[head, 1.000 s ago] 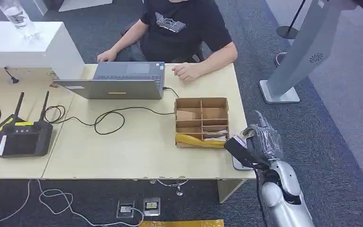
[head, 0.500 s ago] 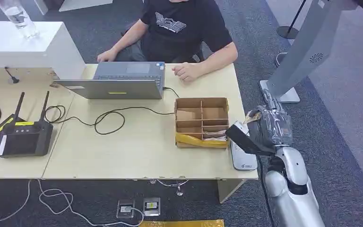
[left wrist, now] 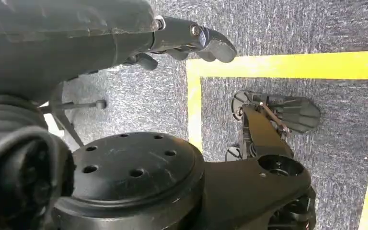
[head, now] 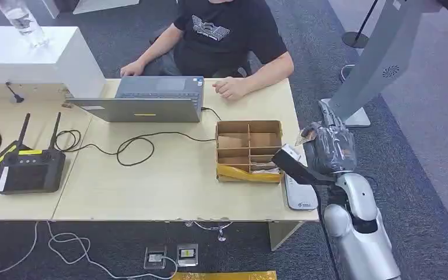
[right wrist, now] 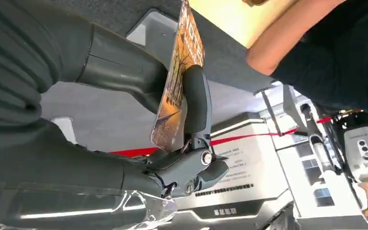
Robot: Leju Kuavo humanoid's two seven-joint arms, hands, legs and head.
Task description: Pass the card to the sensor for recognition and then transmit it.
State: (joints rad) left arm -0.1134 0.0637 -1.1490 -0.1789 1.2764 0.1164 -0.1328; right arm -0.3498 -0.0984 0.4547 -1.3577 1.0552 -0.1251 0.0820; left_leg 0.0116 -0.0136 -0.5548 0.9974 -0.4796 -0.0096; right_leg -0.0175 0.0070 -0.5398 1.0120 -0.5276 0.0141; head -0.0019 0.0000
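Observation:
My right hand (head: 328, 150) hovers off the table's right edge, beside the cardboard box (head: 249, 149) and above the far end of the white sensor (head: 301, 195). It pinches an orange picture card (right wrist: 177, 86) between thumb (right wrist: 120, 67) and a finger (right wrist: 196, 103); a corner of the card (head: 304, 136) pokes out past the hand. The sensor lies flat on the table's front right corner. My left hand (left wrist: 191, 38) hangs over the floor with fingers stretched out and nothing in them.
A person sits at the far side of the wooden table (head: 151, 181), hands by a grey laptop (head: 143, 102). A black remote controller and cables lie at left. A grey kiosk stand (head: 367, 70) rises to the right of the table.
My right hand, still holding the card, has lifted from over the sensor and moved toward the far side, uncovering most of the sensor.

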